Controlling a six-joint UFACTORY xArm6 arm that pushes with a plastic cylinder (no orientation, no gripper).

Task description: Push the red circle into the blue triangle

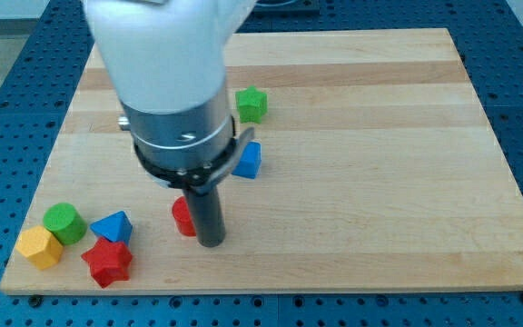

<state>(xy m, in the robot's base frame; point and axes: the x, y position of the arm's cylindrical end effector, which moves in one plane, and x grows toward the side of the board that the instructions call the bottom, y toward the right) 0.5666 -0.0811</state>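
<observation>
My tip (211,243) rests on the wooden board (379,182) near its bottom edge; it is a plain dark rod, so it has no jaws to spread or press together, and it holds nothing. Just to the view's left of my tip, touching it or nearly so, sits the red circle (182,217), partly hidden behind the rod. Further to the view's left and slightly lower lies the blue triangle (112,226), near but apart from the red circle. Directly below that triangle, touching it, is a red star (106,262). Beyond these to the left are a green cylinder (64,222) and, at the board's corner, a yellow hexagon (40,247) beside it. Above my tip and to the view's right, close to the arm's housing, stands another blue block (248,161), and higher still a green block (251,104). I can read no writing or label anywhere.
</observation>
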